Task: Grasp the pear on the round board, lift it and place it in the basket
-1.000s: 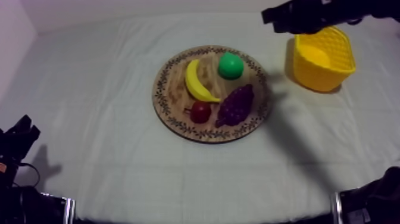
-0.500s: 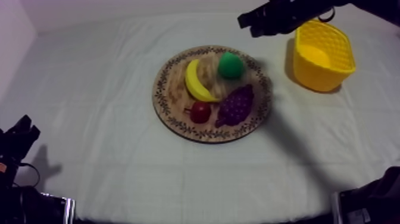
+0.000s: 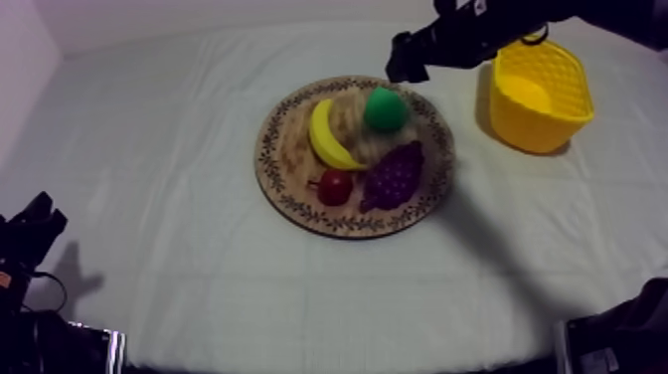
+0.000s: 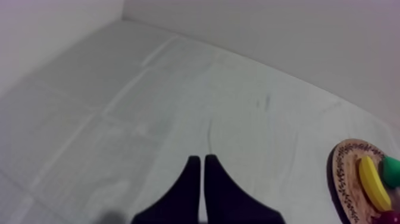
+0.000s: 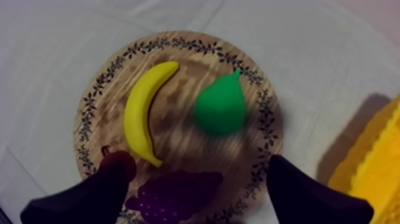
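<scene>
Right claw (image 5: 197, 162) apparently well above pear (image 5: 221, 109)

Right hand (image 3: 401, 65) away from the yellow basket (image 3: 542, 124), now at the wooden board (image 3: 268, 149) rim near the pear (image 3: 385, 109).

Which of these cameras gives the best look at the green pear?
The right wrist view: the pear lies whole and close on the wooden board, just ahead of the open right gripper. The top view shows the pear whole but small. The left wrist view catches just a sliver of the pear beside the banana.
</scene>
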`<state>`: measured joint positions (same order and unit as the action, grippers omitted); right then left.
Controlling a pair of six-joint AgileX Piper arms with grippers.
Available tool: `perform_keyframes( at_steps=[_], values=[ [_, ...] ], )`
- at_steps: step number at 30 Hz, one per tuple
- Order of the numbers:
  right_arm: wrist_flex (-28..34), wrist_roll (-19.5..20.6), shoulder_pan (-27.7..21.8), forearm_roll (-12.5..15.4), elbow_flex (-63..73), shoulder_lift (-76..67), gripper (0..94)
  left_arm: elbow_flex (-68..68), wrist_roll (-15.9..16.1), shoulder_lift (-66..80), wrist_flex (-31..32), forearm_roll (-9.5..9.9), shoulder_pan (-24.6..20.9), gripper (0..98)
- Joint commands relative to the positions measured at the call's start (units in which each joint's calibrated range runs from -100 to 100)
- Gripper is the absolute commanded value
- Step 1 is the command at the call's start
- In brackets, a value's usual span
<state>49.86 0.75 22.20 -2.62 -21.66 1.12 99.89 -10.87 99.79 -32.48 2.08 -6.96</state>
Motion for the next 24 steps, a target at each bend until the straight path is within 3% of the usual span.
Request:
perform_keyframes(
  at_steps=[1,12,24],
  values=[
    [0.1,0.0,0.0,0.2,0.3,1.3,84.9,0.0,0.0,0.0,0.0,0.00,0.0,0.1],
    [-1.3,-1.6,-1.7,2.2,6.5,16.9,84.5,0.0,0.0,0.0,0.0,0.00,0.0,0.1],
    [0.3,-1.7,-2.7,1.8,17.6,31.6,83.6,0.0,0.0,0.0,0.0,0.00,0.0,0.1]
  ],
)
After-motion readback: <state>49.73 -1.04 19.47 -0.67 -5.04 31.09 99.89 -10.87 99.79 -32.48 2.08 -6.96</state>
